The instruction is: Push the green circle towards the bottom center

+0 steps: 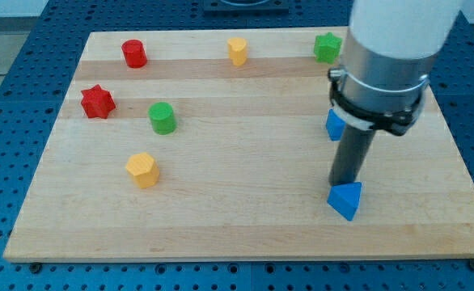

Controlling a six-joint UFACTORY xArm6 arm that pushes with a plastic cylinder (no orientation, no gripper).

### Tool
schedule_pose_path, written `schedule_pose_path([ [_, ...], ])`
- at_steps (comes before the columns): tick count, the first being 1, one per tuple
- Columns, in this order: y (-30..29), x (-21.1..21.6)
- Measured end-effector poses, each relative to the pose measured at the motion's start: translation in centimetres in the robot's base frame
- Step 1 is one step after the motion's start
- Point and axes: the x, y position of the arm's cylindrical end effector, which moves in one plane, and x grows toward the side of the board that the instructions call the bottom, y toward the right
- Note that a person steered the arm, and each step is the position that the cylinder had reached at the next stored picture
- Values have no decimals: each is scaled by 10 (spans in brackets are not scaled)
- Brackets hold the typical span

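small green cylindrical block, the green circle (162, 118), standing upright on the pale wooden board (237, 230) in the view's left half, just right of the red star-shaped block (97, 102) and above the yellow hexagonal block (142, 170), which lies near it toward the view's bottom left. the arm carries no jaws, only a straight dark rod; my tip (344, 186) rests at the view's right, touching or just above the blue triangular block (345, 200), well apart from the green circle. a second blue block (333, 124), shape unclear, is partly hidden behind the rod. along the top edge sit a red cylindrical block (134, 53), a second yellow block (237, 50) and a green star-like block (327, 47). judged from its look, the green circle is light, rigid and smooth-sided, likely to slide easily and to roll off a glancing contact; there is nothing to grasp, so contact belongs on its upper-left flank, centred, to drive it down and right toward the bottom centre. the yellow hexagonal block appears clear of that path.
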Motion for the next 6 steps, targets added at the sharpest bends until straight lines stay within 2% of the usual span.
schedule_pose_path([
  [3, -125, -137],
  [4, -144, -155],
  [6, -145, -147],
])
